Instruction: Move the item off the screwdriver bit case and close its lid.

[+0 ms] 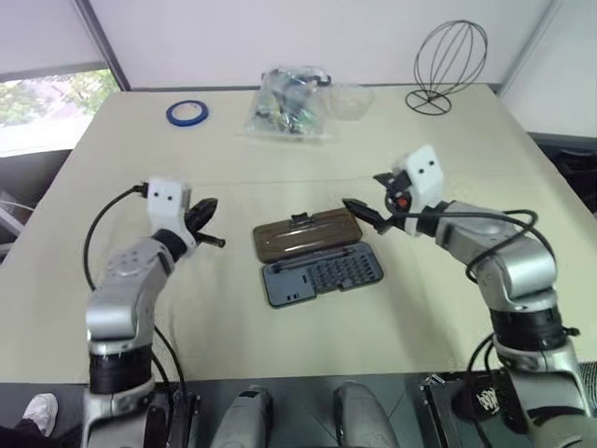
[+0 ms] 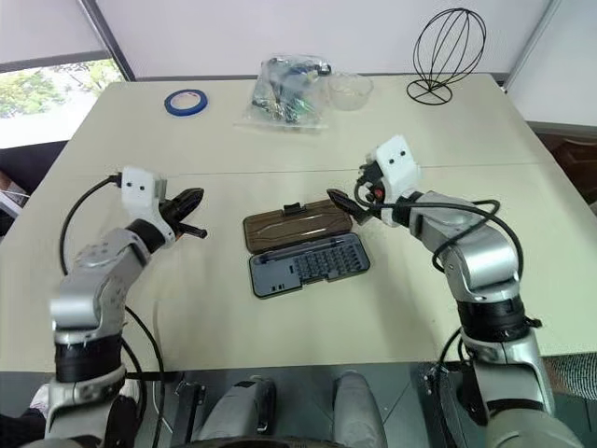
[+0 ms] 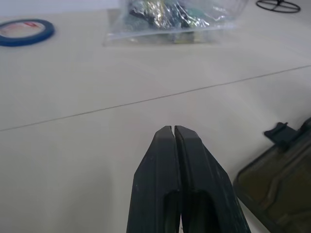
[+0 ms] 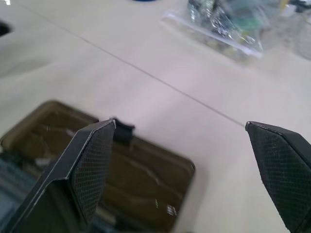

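1. Right wrist view: the right pincer is spread wide, with the lid in the lower left of the frame below it and its latch tab just by one fingertip.
2. To close well, I judge it should hook the lid's tab edge, swing it over the hinge onto the tray, then press until the tab catches.
3. Head views: that arm reaches in from the right, pincer aimed at the lid's upper right corner and tipped slightly down.
4. The left pincer is pressed together, left of centre and well apart from the lid.
5. A slim dark rod shows just below it. It is up at the pincer, not lying loose.
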Robot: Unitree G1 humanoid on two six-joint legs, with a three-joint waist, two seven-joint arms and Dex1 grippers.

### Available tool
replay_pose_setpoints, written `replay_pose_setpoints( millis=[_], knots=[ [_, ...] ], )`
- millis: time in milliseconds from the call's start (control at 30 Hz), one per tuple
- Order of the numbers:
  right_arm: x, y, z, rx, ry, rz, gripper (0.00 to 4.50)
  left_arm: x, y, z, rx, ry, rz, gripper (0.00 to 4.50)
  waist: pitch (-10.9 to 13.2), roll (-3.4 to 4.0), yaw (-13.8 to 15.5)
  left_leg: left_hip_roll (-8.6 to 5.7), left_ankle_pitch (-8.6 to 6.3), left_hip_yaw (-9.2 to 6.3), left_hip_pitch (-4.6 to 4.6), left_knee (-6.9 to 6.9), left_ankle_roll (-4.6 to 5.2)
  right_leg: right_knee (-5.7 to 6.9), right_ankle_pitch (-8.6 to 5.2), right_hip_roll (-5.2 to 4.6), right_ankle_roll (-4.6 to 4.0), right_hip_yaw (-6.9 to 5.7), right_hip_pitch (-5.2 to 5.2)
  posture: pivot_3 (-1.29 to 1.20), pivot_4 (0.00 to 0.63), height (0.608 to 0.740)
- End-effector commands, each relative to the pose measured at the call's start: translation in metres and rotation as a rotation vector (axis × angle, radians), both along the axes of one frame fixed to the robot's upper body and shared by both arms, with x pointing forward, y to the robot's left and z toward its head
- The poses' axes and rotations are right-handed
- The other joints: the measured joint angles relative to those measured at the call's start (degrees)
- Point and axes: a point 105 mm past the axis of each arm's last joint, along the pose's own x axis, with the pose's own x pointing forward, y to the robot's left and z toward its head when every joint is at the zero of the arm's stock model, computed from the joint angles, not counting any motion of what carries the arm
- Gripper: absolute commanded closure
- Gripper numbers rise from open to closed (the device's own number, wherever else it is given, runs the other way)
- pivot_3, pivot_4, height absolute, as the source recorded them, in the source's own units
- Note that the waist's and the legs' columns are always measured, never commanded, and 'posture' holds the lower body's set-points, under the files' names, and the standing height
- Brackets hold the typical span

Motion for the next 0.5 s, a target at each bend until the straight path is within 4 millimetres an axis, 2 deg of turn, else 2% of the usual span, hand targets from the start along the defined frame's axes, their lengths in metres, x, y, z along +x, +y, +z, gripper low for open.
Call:
replay_pose_setpoints(
  millis=[33, 200, 367, 500],
  knots=[
    [0.010, 0.004, 0.009, 0.000, -0.034, -0.019, 0.00, -0.012, -0.007, 0.008, -0.020, -0.034, 0.008, 4.45, 0.00, 0.00, 0.40, -0.03, 0.00, 0.00, -0.02, 0.00, 0.00, 0.00, 0.00, -0.03, 0.00, 0.00, 0.00, 0.00, 0.150, 0.716],
    [0.019, 0.012, 0.002, -0.060, -0.040, 0.004, 0.00, -0.021, -0.011, 0.008, -0.012, -0.051, -0.008, 4.45, 0.00, 0.00, 0.88, -0.04, 0.00, 0.05, -0.02, -0.01, 0.00, -0.04, 0.00, -0.03, -0.01, 0.02, -0.02, 0.00, 0.150, 0.716],
    [0.025, 0.017, -0.004, -0.094, -0.049, 0.033, 0.00, -0.026, -0.021, 0.015, -0.033, -0.076, -0.090, 4.45, 0.00, 0.00, 0.99, -0.04, 0.00, 0.10, -0.02, -0.01, 0.00, -0.06, 0.00, -0.03, -0.01, 0.03, -0.03, 0.00, 0.150, 0.716],
    [0.027, 0.020, -0.006, -0.097, -0.050, 0.044, 0.00, -0.030, -0.028, 0.012, 0.001, -0.069, -0.146, 4.45, 0.00, 0.00, 0.98, -0.03, 0.00, 0.10, -0.02, -0.02, 0.00, -0.06, 0.00, -0.03, -0.01, 0.03, -0.04, 0.00, 0.150, 0.716]
  ],
)
